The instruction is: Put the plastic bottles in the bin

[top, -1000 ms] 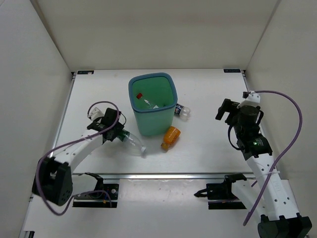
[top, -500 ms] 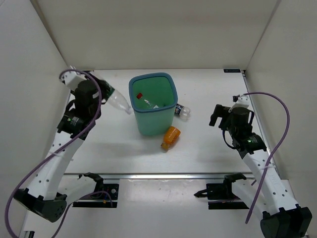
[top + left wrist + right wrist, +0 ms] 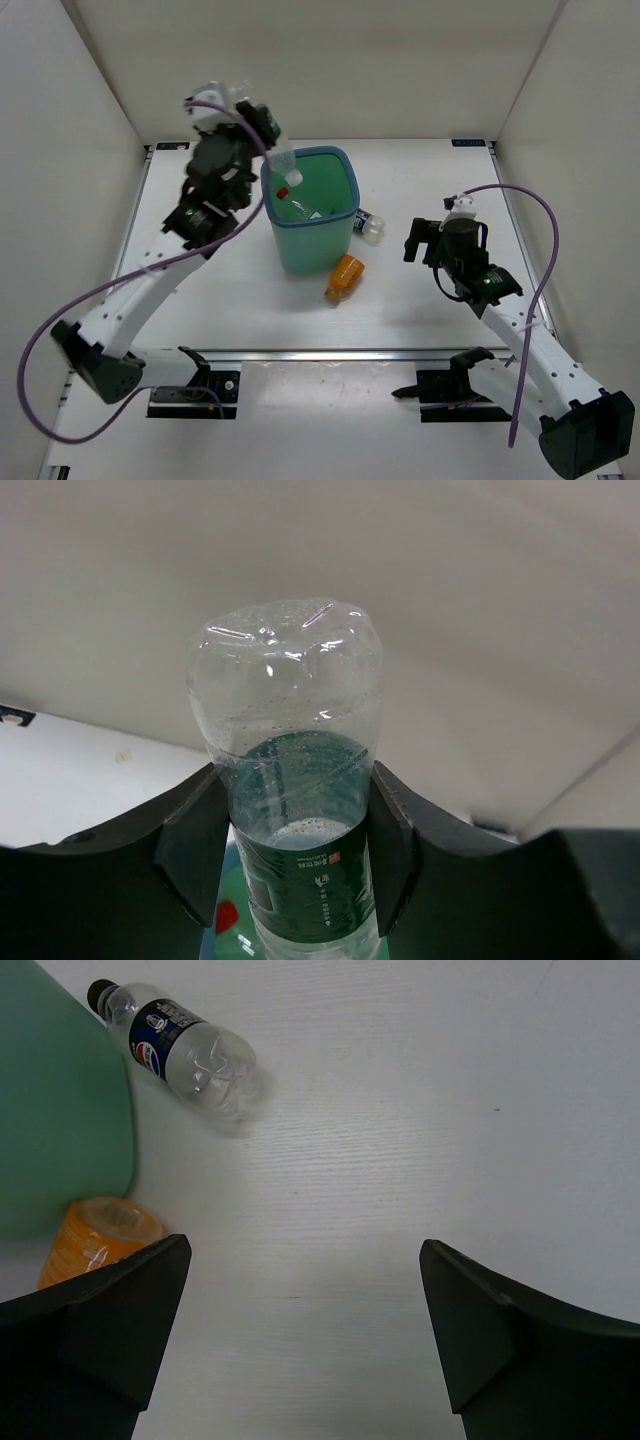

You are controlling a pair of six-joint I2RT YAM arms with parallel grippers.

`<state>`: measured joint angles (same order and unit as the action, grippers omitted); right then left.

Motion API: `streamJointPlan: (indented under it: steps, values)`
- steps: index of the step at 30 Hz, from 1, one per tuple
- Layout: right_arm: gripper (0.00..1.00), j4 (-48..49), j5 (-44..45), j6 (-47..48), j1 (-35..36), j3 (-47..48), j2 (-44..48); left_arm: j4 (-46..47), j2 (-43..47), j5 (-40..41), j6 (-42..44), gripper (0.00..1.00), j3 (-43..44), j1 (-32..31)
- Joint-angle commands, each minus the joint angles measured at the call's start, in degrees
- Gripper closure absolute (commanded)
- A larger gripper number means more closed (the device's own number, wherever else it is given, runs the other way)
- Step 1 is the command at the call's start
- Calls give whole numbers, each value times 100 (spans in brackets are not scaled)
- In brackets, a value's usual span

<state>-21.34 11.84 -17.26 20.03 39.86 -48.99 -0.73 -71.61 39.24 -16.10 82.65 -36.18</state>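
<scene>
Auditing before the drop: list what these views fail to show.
Top view: inside the bin only a red cap and clear plastic show; its walls and the held bottle cover the rest.
Left wrist view: the held bottle's cap end is cut off at the bottom edge, between the left jaws.
Right wrist view: the orange bottle is partly behind one right jaw.

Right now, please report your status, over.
Left end effector shut on green-label bottle, held over bin rim. Right end effector open, empty. Orange bottle, blue-label bottle lie beside bin. Nothing in the way.
</scene>
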Motion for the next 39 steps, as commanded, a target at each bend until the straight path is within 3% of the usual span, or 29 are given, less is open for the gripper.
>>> streamJointPlan:
  steps: [1,3,6,8,9,17,21,25,30,34,39]
  values:
    - [3,280,-15,-173,132,57,-171,223,-545,-57,765,43,154,-363]
    - [2,271,134,-208,334,84,-242,91,-730,-109,696,38,128,-389]
    - [1,279,170,-217,475,110,-400,-155,-758,-206,634,22,93,-415]
    - [1,324,22,-138,388,119,-488,-68,-583,-286,678,3,-29,-477]
    - [1,367,-110,-103,300,154,-558,-41,-503,-390,722,1,-99,-486]
    - [1,1351,-2219,1318,-648,329,-1155,-1147,120,-1277,609,1,6,-513]
    - [3,1588,-3292,1664,-887,891,-1953,-1588,945,-1884,-383,1,-931,13]
    - [4,1572,-4196,2233,-1106,1636,-2895,-2332,1650,-1999,-1219,1,-1962,838]
    - [5,720,-4006,2902,-897,3070,-4485,-3582,2300,-2570,-1896,1,-3121,1973]
    - [6,991,-4118,3088,-825,3361,-5224,-4101,2687,-2633,-2335,2,-3904,2106]
    - [6,1053,-4322,3105,-677,3853,-5962,-4365,2872,-2737,-2407,2,-4055,2335]
